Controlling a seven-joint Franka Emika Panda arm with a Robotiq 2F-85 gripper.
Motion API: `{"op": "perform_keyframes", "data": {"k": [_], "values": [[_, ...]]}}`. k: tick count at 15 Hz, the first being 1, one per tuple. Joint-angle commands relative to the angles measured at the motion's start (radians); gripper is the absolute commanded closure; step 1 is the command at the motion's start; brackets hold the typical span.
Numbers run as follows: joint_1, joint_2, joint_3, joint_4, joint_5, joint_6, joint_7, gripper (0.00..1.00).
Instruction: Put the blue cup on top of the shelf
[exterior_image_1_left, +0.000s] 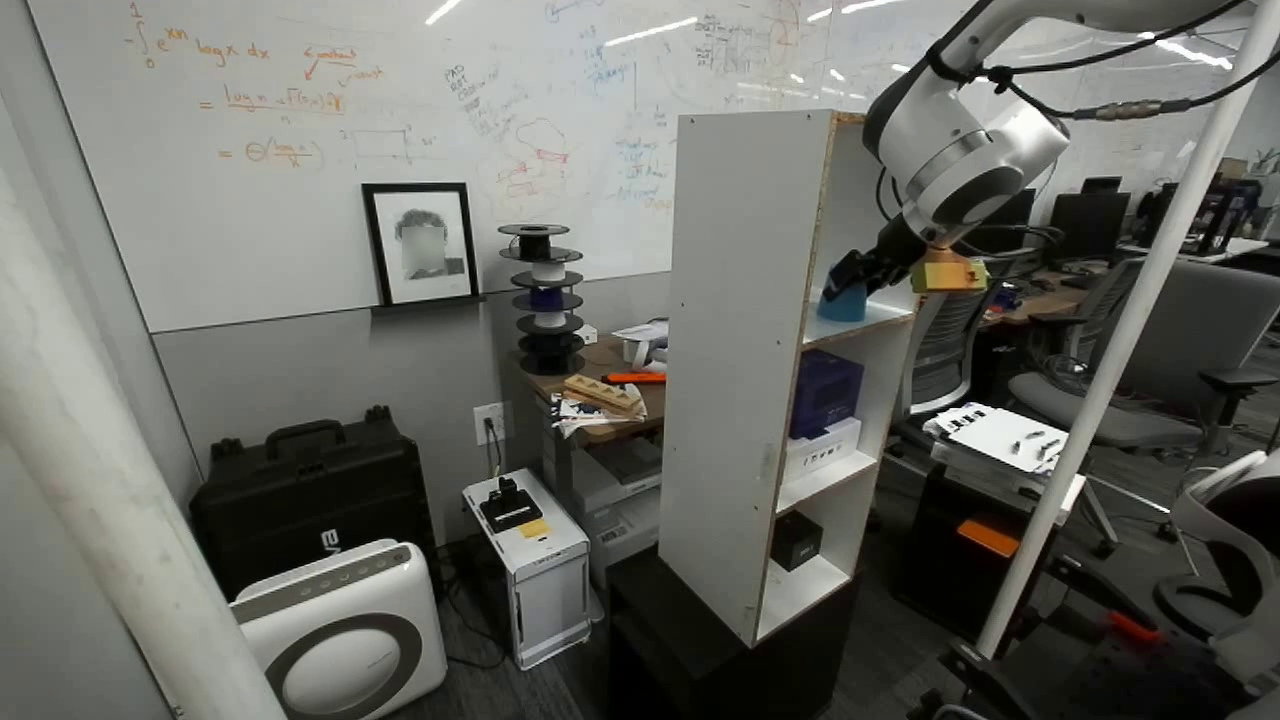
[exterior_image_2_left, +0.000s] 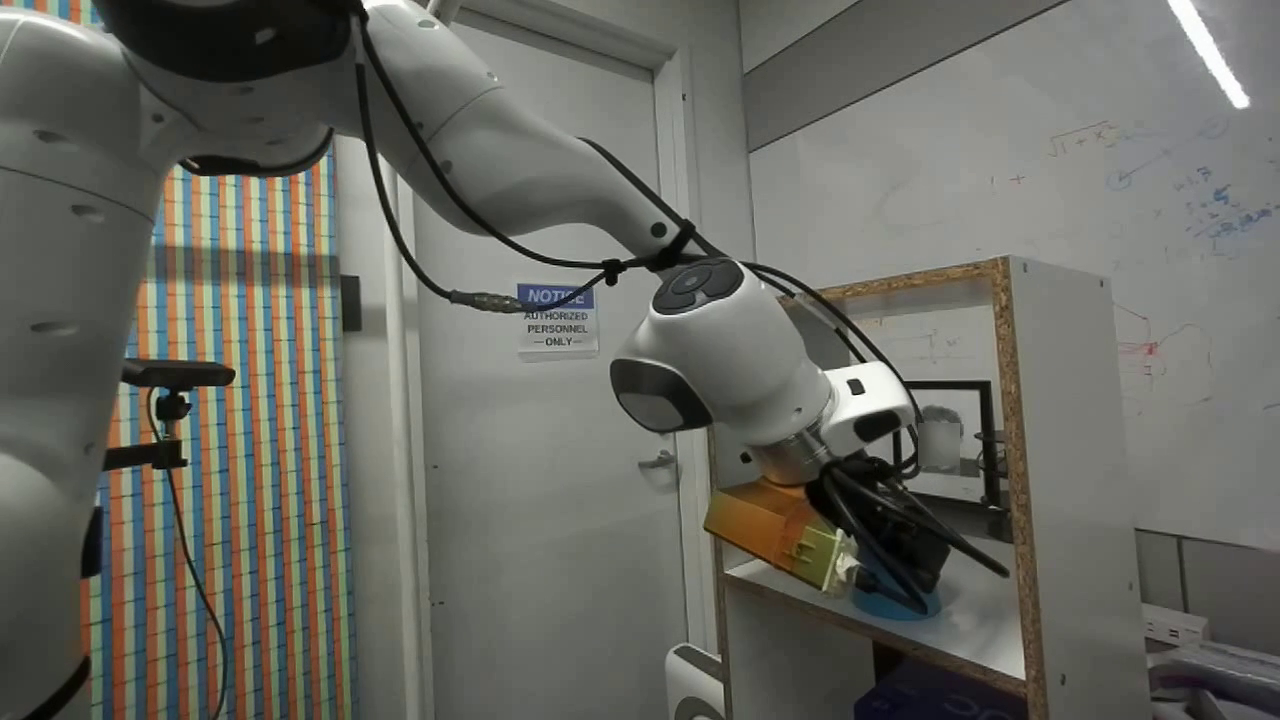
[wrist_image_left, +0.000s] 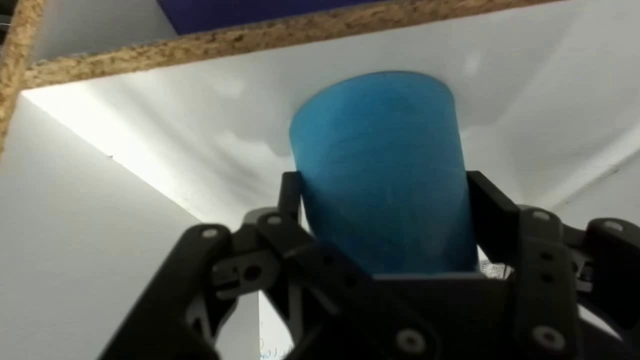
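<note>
The blue cup (exterior_image_1_left: 843, 304) is inside the top compartment of the white shelf (exterior_image_1_left: 740, 350), at or just above its board. I cannot tell whether it touches. It also shows low in the compartment in an exterior view (exterior_image_2_left: 893, 602), partly hidden by the gripper. In the wrist view the cup (wrist_image_left: 385, 150) sits between the black fingers of my gripper (wrist_image_left: 384, 182), and both fingertips touch its sides. The gripper (exterior_image_1_left: 850, 280) reaches in tilted downward through the open front. The shelf's raw particleboard edge (wrist_image_left: 250, 42) crosses the top of the wrist view.
A dark blue-purple box (exterior_image_1_left: 828, 393) on a white box (exterior_image_1_left: 822, 450) fills the middle compartment. A black box (exterior_image_1_left: 796, 540) is in the bottom one. The shelf's side wall (exterior_image_2_left: 1075, 450) and front edges stand close around the wrist. An orange-yellow block (exterior_image_2_left: 770, 525) sticks out from the wrist.
</note>
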Motion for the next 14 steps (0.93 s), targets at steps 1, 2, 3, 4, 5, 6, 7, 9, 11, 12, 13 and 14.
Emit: {"op": "perform_keyframes", "data": {"k": [1, 2, 3, 4, 5, 6, 7, 9, 11, 12, 13, 14], "values": [[0.044, -0.090, 0.017, -0.121, -0.026, 0.055, 0.021, 0.48], [0.058, -0.112, 0.023, -0.147, -0.023, 0.078, 0.026, 0.48], [0.069, -0.135, 0.029, -0.175, -0.027, 0.095, 0.034, 0.48], [0.081, -0.163, 0.037, -0.207, -0.026, 0.126, 0.042, 0.48], [0.092, -0.188, 0.044, -0.241, -0.034, 0.150, 0.062, 0.48], [0.101, -0.211, 0.052, -0.270, -0.034, 0.175, 0.069, 0.48], [0.111, -0.237, 0.063, -0.300, -0.028, 0.210, 0.078, 0.48], [0.124, -0.286, 0.087, -0.366, -0.024, 0.261, 0.103, 0.48], [0.133, -0.343, 0.118, -0.437, -0.015, 0.302, 0.112, 0.48], [0.136, -0.372, 0.136, -0.470, -0.008, 0.319, 0.112, 0.48], [0.139, -0.403, 0.156, -0.503, 0.001, 0.334, 0.110, 0.48], [0.142, -0.446, 0.176, -0.536, 0.011, 0.356, 0.103, 0.48]]}}
